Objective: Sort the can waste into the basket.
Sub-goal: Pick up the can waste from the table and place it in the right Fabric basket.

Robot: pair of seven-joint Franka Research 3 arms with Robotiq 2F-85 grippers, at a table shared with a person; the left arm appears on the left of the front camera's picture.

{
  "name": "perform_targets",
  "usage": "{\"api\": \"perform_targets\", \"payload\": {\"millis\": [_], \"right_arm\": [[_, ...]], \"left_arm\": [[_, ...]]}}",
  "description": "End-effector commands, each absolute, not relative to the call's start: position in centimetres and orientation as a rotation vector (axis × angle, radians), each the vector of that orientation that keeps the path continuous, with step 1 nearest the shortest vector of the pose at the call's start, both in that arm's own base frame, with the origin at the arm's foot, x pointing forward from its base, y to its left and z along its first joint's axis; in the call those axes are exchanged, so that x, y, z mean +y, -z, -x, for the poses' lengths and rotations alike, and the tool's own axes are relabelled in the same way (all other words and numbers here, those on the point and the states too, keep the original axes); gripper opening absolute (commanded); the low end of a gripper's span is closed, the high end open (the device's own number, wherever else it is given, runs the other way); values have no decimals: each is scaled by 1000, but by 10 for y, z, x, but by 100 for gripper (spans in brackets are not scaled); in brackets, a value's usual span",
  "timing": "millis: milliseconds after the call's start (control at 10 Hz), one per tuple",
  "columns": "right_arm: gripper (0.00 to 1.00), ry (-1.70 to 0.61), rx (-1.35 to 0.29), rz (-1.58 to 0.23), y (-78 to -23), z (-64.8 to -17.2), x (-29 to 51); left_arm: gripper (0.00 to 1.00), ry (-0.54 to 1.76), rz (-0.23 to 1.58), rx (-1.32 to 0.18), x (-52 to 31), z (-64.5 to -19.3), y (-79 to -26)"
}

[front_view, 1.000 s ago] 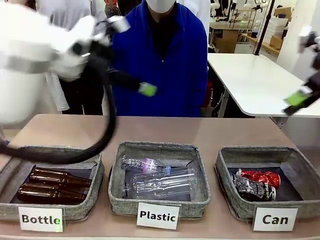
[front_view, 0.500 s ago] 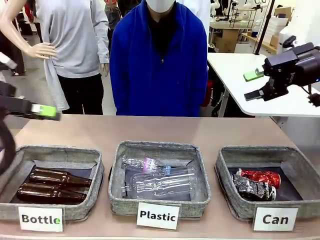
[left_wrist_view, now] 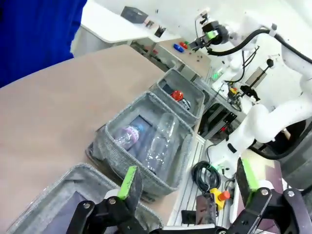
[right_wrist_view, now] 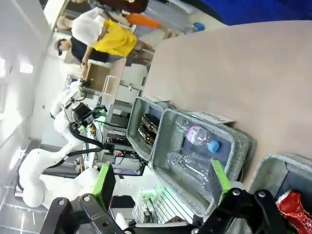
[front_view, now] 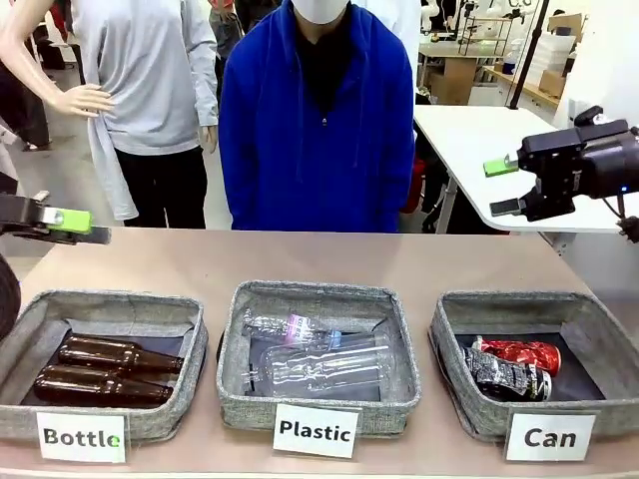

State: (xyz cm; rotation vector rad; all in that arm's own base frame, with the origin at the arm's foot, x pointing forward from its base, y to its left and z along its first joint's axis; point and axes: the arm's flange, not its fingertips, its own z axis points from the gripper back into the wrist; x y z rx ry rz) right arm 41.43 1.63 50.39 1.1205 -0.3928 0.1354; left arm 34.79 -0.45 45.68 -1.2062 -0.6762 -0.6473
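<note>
both cans, the red can [front_view: 519, 354] and the silver-grey can [front_view: 504, 379], lie in the basket [front_view: 461, 399] at 4 o'clock on the surface [front_view: 319, 261]. left gripper [front_view: 62, 226] and right gripper [front_view: 504, 187] hang high at 9 and 3 o'clock, fingers spread, pinching nothing. risk looks slight: an arm sweeping low could nudge a bin. labels read "bottle", "plastic", "can".

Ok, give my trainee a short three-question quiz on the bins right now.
1. True or false: both crushed cans lie in the basket labelled "Can".
2. How many brown bottles are in the "Bottle" bin?
3. The left tool is: A) shut on a can B) open, holding nothing C) inside the "Plastic" bin.

Key: 1 true; 2 two; 3 B.
</note>
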Motion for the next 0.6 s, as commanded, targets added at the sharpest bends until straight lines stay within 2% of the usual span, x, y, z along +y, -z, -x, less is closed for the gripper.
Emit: {"api": "perform_targets", "payload": {"millis": [0, 500], "right_arm": [[100, -160, -390, -1126, -512, -416, 17], [100, -160, -390, -1126, -512, -416, 17]], "left_arm": [[100, 645, 1193, -694, -4, -347, -461], [100, 645, 1193, -694, -4, -347, -461]]}}
